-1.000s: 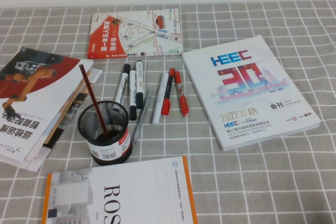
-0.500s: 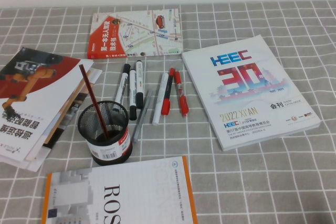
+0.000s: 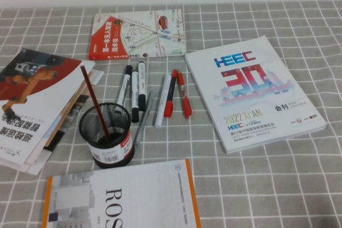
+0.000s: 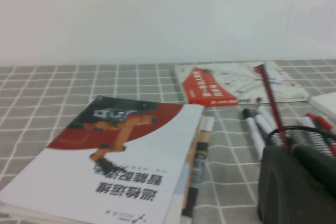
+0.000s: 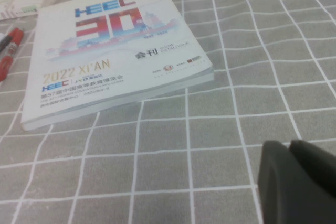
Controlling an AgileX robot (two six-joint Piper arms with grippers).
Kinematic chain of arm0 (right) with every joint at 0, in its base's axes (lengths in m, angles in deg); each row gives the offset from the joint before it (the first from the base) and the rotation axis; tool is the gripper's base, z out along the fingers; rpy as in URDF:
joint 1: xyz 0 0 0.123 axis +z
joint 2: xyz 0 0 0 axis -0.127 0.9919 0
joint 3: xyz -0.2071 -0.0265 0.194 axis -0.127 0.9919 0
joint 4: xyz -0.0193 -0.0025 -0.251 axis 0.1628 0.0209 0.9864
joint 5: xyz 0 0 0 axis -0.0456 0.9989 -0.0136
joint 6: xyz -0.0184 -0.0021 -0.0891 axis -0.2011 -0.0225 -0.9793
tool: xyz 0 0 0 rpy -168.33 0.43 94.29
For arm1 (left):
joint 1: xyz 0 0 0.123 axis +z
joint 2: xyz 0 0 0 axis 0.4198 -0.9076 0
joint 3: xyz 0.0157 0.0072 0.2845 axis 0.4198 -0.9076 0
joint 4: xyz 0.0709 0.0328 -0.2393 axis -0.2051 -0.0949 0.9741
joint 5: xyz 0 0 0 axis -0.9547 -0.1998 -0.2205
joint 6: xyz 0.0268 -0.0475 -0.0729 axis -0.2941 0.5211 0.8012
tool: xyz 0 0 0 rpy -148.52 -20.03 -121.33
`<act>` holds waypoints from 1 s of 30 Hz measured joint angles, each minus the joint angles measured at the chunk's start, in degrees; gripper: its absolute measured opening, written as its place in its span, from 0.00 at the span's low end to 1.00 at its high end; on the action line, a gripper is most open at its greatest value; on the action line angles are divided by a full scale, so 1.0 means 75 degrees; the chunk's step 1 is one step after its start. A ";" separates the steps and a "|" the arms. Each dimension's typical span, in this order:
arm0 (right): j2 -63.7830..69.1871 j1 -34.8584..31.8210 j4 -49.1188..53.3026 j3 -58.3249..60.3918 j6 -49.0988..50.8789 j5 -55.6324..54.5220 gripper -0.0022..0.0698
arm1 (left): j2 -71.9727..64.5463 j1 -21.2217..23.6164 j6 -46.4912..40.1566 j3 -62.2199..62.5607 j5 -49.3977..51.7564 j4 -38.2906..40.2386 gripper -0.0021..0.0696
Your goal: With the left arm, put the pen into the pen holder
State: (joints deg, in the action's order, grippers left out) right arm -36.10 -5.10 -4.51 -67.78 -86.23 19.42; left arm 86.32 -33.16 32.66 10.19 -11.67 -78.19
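The thin dark-red pen (image 3: 94,101) stands tilted inside the black wire-mesh pen holder (image 3: 107,141), its upper end leaning toward the far left. Only the tip of my right gripper shows in the high view, at the bottom right edge. In the left wrist view the pen (image 4: 270,98) rises from the holder's mesh rim (image 4: 310,136), just behind my left gripper (image 4: 296,155). The left gripper's dark fingers are together and empty. My right gripper (image 5: 290,149) is shut and empty, low over bare cloth near the white catalogue (image 5: 110,51).
White black-capped markers (image 3: 134,90), a grey pen and red-capped pens (image 3: 184,95) lie behind the holder. A map book (image 3: 139,33) lies at the far side, a magazine stack (image 3: 37,105) at left, an orange-edged book (image 3: 128,196) in front, and the catalogue (image 3: 251,89) at right.
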 joint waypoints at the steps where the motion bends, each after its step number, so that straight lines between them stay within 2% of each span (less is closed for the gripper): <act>1: 0.0000 0.0000 0.0000 0.0000 0.0000 0.0000 0.01 | 0.0000 0.0200 -0.0215 -0.0125 -0.0136 0.0235 0.03; 6: 0.0000 0.0000 0.0000 0.0000 0.0000 0.0000 0.01 | 0.0018 0.0862 -0.0892 -0.0846 -0.1301 0.0950 0.03; 14: 0.0000 0.0000 0.0000 0.0000 0.0000 0.0000 0.01 | 0.0018 0.0962 -0.0578 -0.2010 -0.2760 0.1103 0.03; 20: 0.0000 0.0000 0.0000 0.0000 0.0000 0.0000 0.01 | 0.0018 0.0962 -0.0462 -0.2042 -0.2401 0.1102 0.03; 30: 0.0000 0.0000 0.0000 0.0000 0.0000 0.0000 0.01 | 0.0018 0.0962 -0.0491 -0.2042 -0.0634 0.0828 0.03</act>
State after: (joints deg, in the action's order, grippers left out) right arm -36.10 -5.10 -4.51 -67.78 -86.23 19.42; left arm 86.45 -25.95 28.98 -5.12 -16.42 -71.98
